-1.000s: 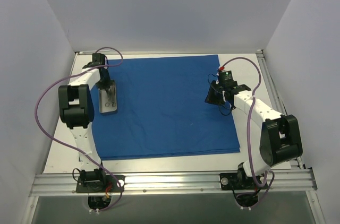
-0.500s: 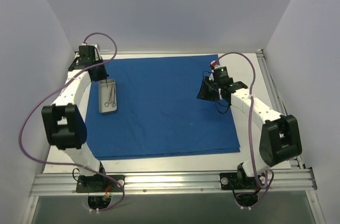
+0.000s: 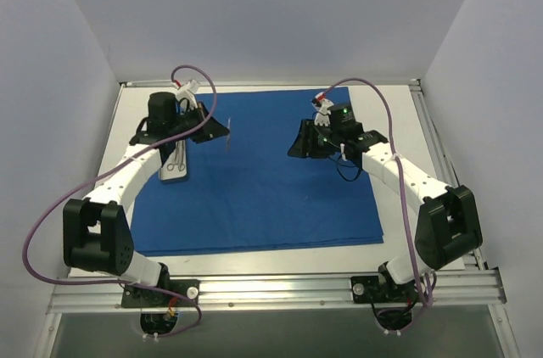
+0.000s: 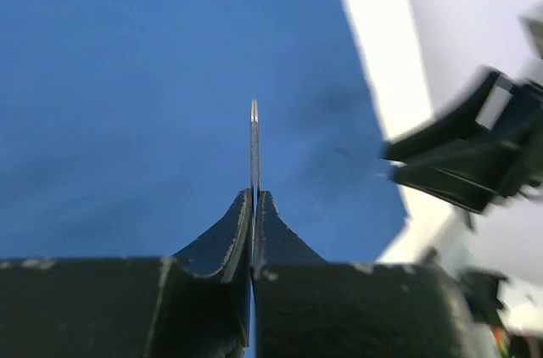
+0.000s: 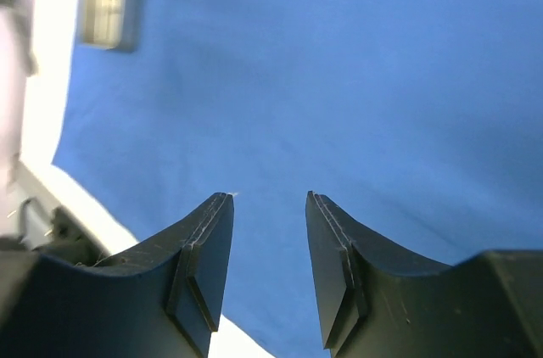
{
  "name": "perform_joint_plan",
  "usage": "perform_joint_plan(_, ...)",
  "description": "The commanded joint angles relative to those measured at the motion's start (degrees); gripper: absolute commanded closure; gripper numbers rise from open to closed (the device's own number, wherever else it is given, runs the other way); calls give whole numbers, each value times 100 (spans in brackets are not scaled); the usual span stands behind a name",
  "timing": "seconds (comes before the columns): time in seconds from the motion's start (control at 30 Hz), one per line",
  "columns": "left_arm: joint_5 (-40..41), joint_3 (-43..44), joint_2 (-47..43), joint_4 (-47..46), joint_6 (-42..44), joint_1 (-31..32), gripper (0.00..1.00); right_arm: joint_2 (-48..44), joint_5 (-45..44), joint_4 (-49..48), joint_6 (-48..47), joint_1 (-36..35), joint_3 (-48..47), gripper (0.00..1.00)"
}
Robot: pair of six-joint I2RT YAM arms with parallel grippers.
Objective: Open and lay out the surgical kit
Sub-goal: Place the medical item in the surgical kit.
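**Surgical kit: cloth spread, one instrument lifted**

1. Surface (image 3: 254,258). Pale. A bare strip shows at the near edge, in front of the cloth.

2. Cloth (image 3: 280,197). Royal blue, opened to a large flat rectangle over most of the surface. Judged soft, limp and light, so it will ruck or drag if a fingertip snags it. Take it by a corner or an edge if it needs squaring.

3. Tray (image 3: 183,176). Small and pale, on the left part of the cloth, partly under the left arm. Judged rigid and light, and likely to slide on the fabric. Grip it by a rim wall, not the floor.

4. Ringed tool (image 3: 173,166). Ring handles show inside the tray (the rest is too small to tell).

5. Left gripper (image 4: 254,205). Pressed together on the instrument, just right of the tray and above the cloth.

6. Instrument (image 4: 254,142). A thin metal strip, seen edge-on from the wrist, sticking out past the fingertips. It appears clear of the cloth. Judged stiff, smooth and slim, so it is slippery and apt to pivot in a two-finger pinch. It is best held across its flat, away from the tip, and set down low rather than dropped.

7. Right gripper (image 5: 268,205). Jaws apart with nothing between them, above the right-centre of the cloth and facing the left gripper, well apart from it.

8. Far edge of the cloth. It lies near the back rim of the surface.
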State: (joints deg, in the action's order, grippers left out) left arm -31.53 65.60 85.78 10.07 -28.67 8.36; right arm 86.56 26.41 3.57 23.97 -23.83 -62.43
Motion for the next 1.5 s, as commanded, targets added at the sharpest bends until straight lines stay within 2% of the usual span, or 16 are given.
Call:
perform_joint_plan(0.0,-1179,-302,-298,-1898,-797,253,98,-324,653,-593,72,-104,-173,60)
perform_joint_plan(0.07,-1399,-756,-316,-2690,-1446,341,98,-351,1126,-944,178,-121,-120,60)
perform_joint_plan(0.1,-1452,-890,-281,-3434,-1936,368,98,-333,1242,-1016,274,-139,-129,60)
perform_joint_plan(0.17,-1680,-1180,-54,-4132,-2501,412,98,-307,1427,-1130,354,-165,-155,60)
perform_joint_plan(0.2,-1751,-1260,35,-4884,-3008,482,98,-316,1480,-1166,363,-200,-138,59)
perform_joint_plan(0.3,-1795,-1489,360,-5916,-3504,701,98,-447,1595,-1385,311,-297,-24,58)
perform_joint_plan(0.4,-1760,-1568,606,-6541,-3935,895,98,-526,1761,-1614,267,-429,38,57)
perform_joint_plan(0.7,-1637,-1533,870,-6956,-4226,1326,98,-465,1622,-1614,-6,-596,82,58)
perform_joint_plan(1.07,-1672,-1603,914,-7124,-4340,1344,98,-439,1577,-1588,-129,-614,65,63)
perform_joint_plan(1.2,-1707,-1595,958,-7168,-4358,1352,98,-342,1744,-1623,-121,-622,30,68)
perform_joint_plan(1.47,-1751,-1621,1002,-7220,-4376,1379,98,-404,1832,-1966,11,-649,82,71)
